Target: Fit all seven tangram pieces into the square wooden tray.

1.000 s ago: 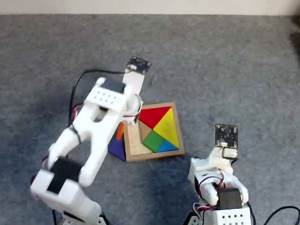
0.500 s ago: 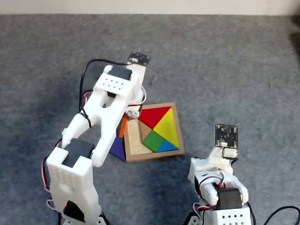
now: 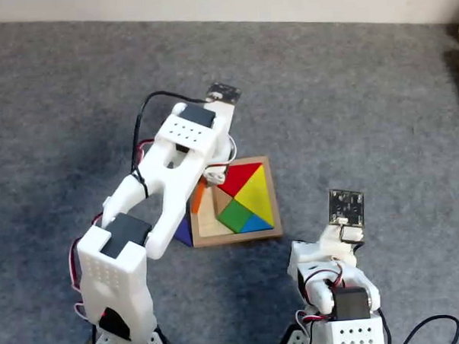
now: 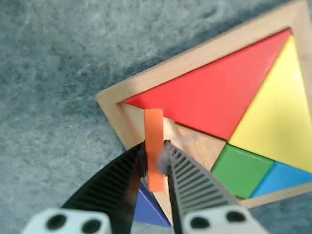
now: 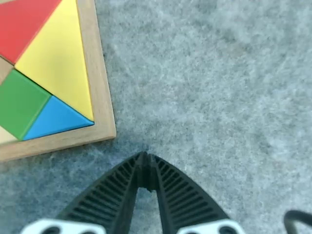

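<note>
The square wooden tray (image 3: pixel 274 191) lies mid-table holding a red triangle (image 3: pixel 237 177), a yellow triangle (image 3: pixel 258 195), a green square (image 3: pixel 235 214) and a small blue triangle (image 3: pixel 255 225). My left gripper (image 4: pixel 155 146) is shut on an orange piece (image 4: pixel 154 146), held edge-up over the tray's bare left part (image 4: pixel 195 146). A dark blue triangle (image 4: pixel 146 209) lies on the carpet beside the tray's left edge (image 3: pixel 183 233). My right gripper (image 5: pixel 145 166) is shut and empty, over carpet just off the tray's near right corner (image 5: pixel 105 129).
Grey carpet covers the table all round. The left arm (image 3: pixel 169 182) stretches over the tray's left side and hides part of it. The right arm (image 3: pixel 337 281) sits folded at the near right.
The left arm has swung right and away, carrying the orange piece from beside the tray's left edge to over its bare left part. The right arm has not moved.
</note>
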